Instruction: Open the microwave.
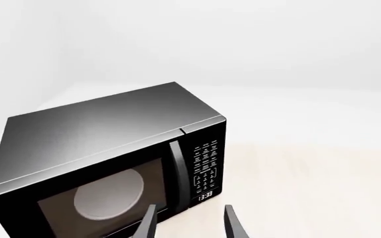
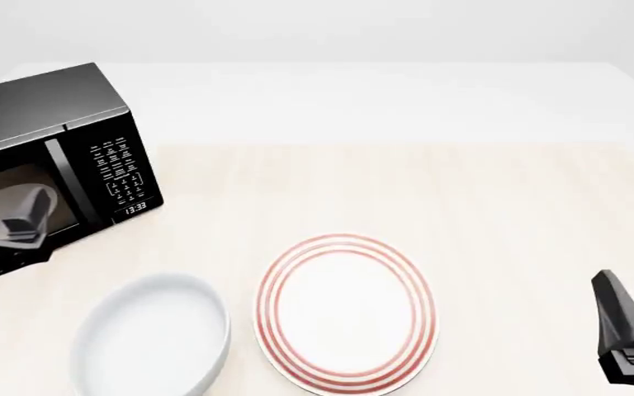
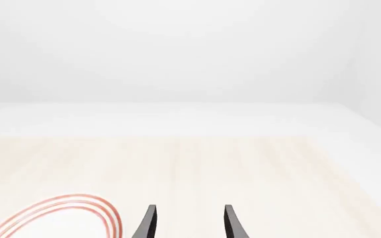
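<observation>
Microwave point(image 2: 42, 148) — left side cropped — keypad labels unreadable.

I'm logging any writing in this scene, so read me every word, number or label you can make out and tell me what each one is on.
"13:33": white digits on the small clock display at the bottom of the microwave control panel.
Keypad labels above the clock: white print, too small and blurred to read in any view.
The red-ringed plate and the white bowl carry no text.
</observation>
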